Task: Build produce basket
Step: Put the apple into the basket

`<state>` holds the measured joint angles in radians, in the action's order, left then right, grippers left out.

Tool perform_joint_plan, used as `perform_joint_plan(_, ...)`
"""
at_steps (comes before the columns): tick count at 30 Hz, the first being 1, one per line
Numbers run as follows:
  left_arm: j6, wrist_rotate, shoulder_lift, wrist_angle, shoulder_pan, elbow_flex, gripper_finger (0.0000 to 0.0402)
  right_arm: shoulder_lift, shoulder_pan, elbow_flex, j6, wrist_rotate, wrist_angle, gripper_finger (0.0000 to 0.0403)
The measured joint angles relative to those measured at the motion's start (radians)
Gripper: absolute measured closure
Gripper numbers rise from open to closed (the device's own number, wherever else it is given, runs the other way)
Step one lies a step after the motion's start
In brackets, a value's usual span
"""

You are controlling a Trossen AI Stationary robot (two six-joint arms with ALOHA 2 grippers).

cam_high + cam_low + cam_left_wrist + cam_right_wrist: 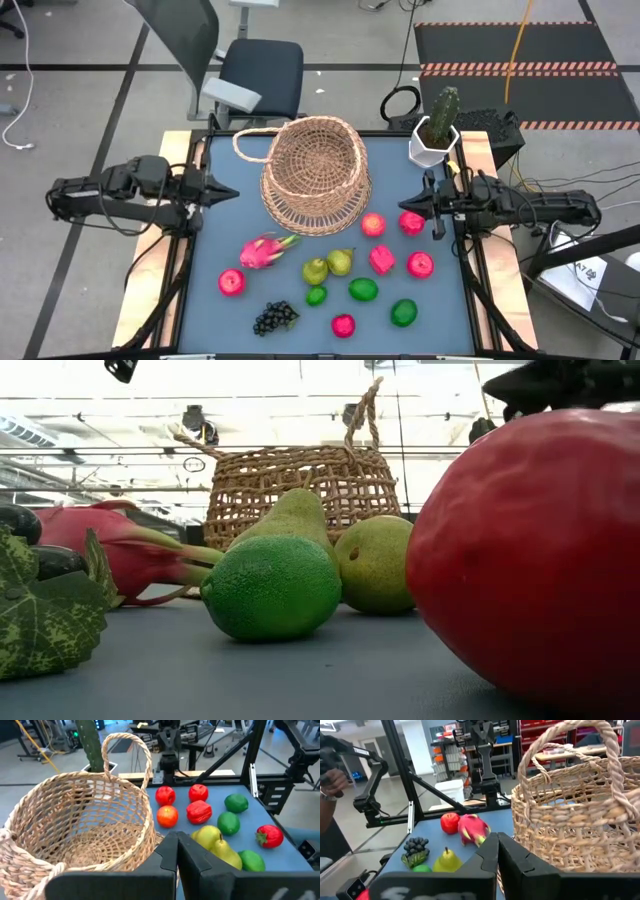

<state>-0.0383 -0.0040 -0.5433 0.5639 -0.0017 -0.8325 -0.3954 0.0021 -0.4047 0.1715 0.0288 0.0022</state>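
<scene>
The tan wicker basket (312,175) stands on its base at the middle of the blue table, its looped handle (125,750) up. The produce lies loose in front of it: a pink dragon fruit (266,250), two green pears (328,266), red apples (373,225), limes (363,290), a dark grape bunch (275,317). My left gripper (232,193) hangs shut left of the basket, pointing at it, and holds nothing. My right gripper (403,205) hangs shut right of the basket, beside the red fruits, also with nothing in it. Both sets of fingers show closed in the wrist views (177,845) (497,845).
A white pot with a cactus (436,135) stands at the far right corner. An office chair (250,70) is behind the table. A person's hand (332,780) shows in the room beyond. In the low view a lime (272,587) and a big red fruit (530,550) lie close to the near edge.
</scene>
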Motion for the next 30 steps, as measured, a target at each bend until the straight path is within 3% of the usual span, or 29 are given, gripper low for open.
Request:
perform_joint_plan(7,-0.006,0.0,-0.121,0.161,0.0,-0.2,0.0398,-0.099,0.0,-0.084,0.0,-0.001,-0.012,0.0403)
perform_joint_plan(17,0.054,0.001,-0.325,0.501,-0.015,-0.529,0.0398,-0.119,0.0,-0.085,0.0,-0.001,-0.023,0.0403)
perform_joint_plan(23,0.135,0.0,-0.444,0.623,-0.117,-0.66,0.0398,-0.119,0.0,-0.085,0.0,-0.001,-0.023,0.0403)
perform_joint_plan(30,0.281,-0.05,-0.57,0.691,-0.294,-0.694,0.0398,-0.119,0.0,-0.085,-0.004,-0.001,-0.023,0.0403)
